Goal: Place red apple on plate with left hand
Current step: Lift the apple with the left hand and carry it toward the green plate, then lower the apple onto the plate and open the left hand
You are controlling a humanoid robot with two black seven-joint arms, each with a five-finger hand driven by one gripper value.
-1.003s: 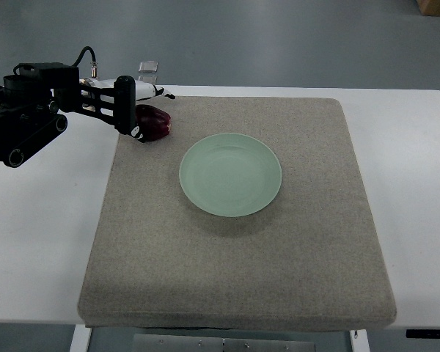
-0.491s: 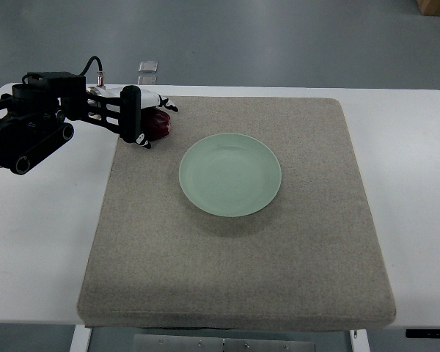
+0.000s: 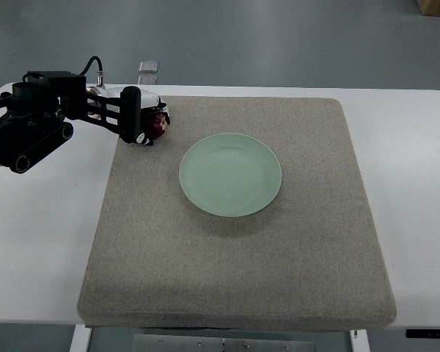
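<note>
Now you're closing the left hand (image 3: 141, 121) around the red apple (image 3: 158, 123) at the mat's (image 3: 235, 271) corner; lift it next toward the plate (image 3: 230, 174).

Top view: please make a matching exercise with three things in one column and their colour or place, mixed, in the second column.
Things:
1. red apple
2. plate
3. mat

Descriptions:
A. grey, covers most of the table
B. pale green, empty, at the mat's middle
C. dark red, at the mat's far left corner, inside the left hand

Pairs: 1-C, 2-B, 3-A
</note>
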